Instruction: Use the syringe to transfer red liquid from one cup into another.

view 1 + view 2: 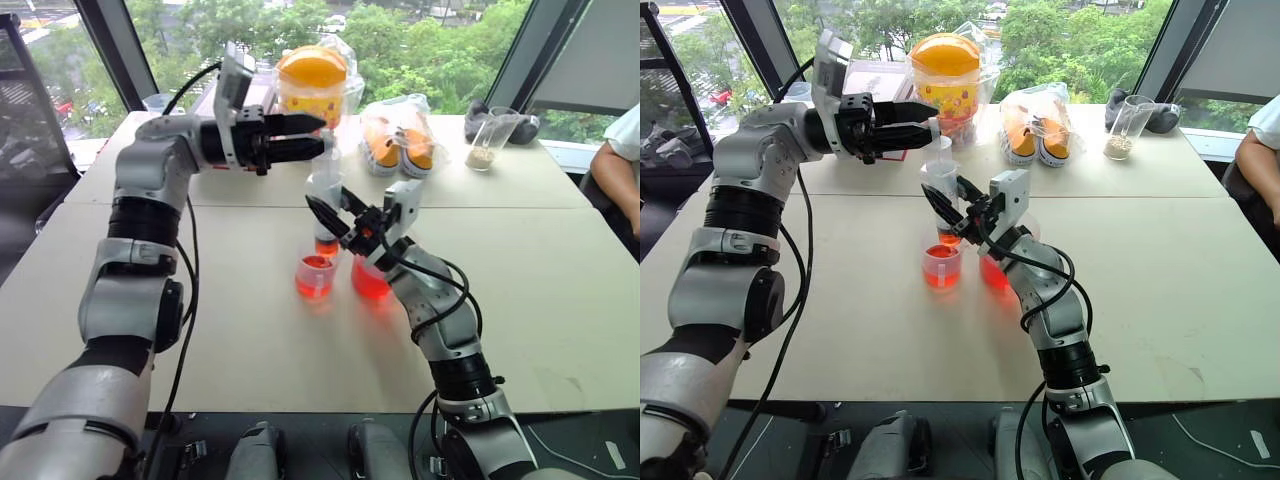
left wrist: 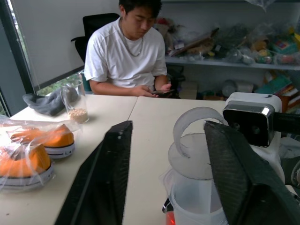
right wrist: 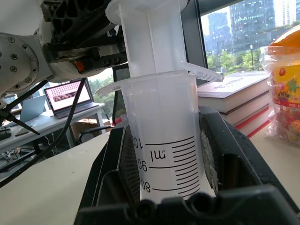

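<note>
Right gripper (image 1: 952,205): black fingers pressed onto the barrel of the syringe (image 3: 164,140), gripping it upright. Barrel is clear, cylindrical plastic with printed black scale lines and an "ml" mark; a flat flange rings its upper end, and the white, ribbed plunger (image 3: 150,35) stands partly drawn out above it. The small orange-red tip (image 1: 326,245) points down, just above the smaller clear cup (image 1: 314,275).

Left gripper (image 1: 312,135): matte black fingers spread either side of the plunger's disc-shaped top; contact cannot be confirmed. Left forearm is level across the table, gripper pointing toward the robot's right. Right forearm rises from below, gripper angled up and inward.

Smaller clear cup holds red liquid (image 1: 313,283), translucent and bright. Just beside it, on the robot's right and partly behind the right wrist, stands the wider cup (image 1: 371,280), also red.

Table (image 1: 250,340) is matte beige. At its far edge: an orange-lidded jar (image 1: 312,80), bagged orange shoes (image 1: 398,140), and a clear tumbler (image 1: 490,138) with pale grains at the bottom. A person in a white shirt (image 2: 126,51) sits at the right side.
</note>
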Controlling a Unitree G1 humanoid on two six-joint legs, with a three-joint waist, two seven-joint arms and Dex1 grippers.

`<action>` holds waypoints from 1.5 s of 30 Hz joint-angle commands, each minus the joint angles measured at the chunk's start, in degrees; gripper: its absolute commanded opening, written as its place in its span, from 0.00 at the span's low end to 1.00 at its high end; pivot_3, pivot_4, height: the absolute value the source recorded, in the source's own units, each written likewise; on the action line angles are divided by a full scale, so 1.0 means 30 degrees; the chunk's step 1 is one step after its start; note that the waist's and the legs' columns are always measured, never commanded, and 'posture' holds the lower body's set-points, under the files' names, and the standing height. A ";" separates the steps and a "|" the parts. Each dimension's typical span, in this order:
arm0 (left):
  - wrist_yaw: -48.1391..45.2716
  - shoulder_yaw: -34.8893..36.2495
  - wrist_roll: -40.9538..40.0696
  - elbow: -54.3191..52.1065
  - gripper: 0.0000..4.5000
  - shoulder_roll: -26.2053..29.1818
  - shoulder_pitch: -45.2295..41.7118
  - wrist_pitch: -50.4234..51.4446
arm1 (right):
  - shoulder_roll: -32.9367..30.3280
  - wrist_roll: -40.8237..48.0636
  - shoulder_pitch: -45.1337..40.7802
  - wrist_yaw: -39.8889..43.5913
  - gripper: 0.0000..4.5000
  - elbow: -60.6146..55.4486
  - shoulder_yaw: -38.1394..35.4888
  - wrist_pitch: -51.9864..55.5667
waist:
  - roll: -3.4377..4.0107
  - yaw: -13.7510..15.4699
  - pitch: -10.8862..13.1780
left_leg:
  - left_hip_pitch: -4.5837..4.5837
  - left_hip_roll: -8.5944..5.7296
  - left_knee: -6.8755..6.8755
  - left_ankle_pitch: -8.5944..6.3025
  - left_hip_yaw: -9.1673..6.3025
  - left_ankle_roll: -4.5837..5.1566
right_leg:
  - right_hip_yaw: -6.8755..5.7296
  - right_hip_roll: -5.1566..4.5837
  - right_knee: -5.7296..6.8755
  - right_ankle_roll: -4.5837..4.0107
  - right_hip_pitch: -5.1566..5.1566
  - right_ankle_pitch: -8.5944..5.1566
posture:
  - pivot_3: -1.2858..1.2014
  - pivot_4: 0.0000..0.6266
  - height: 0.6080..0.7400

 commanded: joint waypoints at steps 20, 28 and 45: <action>-0.2212 -0.1322 0.0909 -0.1826 0.01 0.0074 0.1133 0.0143 | 0.0922 0.2016 -0.3251 -0.1057 0.31 -0.2981 -0.1012 0.2726 | 0.0001 -0.0015 0.0000 | 0.0000 0.0003 0.0000 0.0000 -0.0005 0.0001 | 0.0000 0.0000 0.0002 0.0000 0.0000 0.0000 | 0.52 0.24 1.00; -0.2197 -0.1790 0.0986 -0.3250 0.01 0.0095 0.2504 0.0681 | 0.0738 0.2807 -0.3866 -0.1689 0.31 -0.3893 -0.1701 0.4104 | 0.0001 -0.0017 0.0000 | 0.0000 0.0004 0.0000 0.0000 -0.0004 0.0001 | 0.0000 -0.0001 0.0003 0.0000 0.0000 0.0000 | 0.52 0.24 1.00; -0.1447 0.0049 0.0162 -0.3096 0.42 0.2879 0.1480 0.2904 | 0.0344 0.2955 -0.2564 -0.1460 0.31 -0.3934 -0.1350 0.4729 | 0.0001 -0.0062 0.0001 | -0.0001 0.0005 0.0000 0.0000 -0.0007 0.0001 | 0.0000 0.0000 0.0008 0.0000 -0.0004 0.0001 | 0.52 0.24 1.00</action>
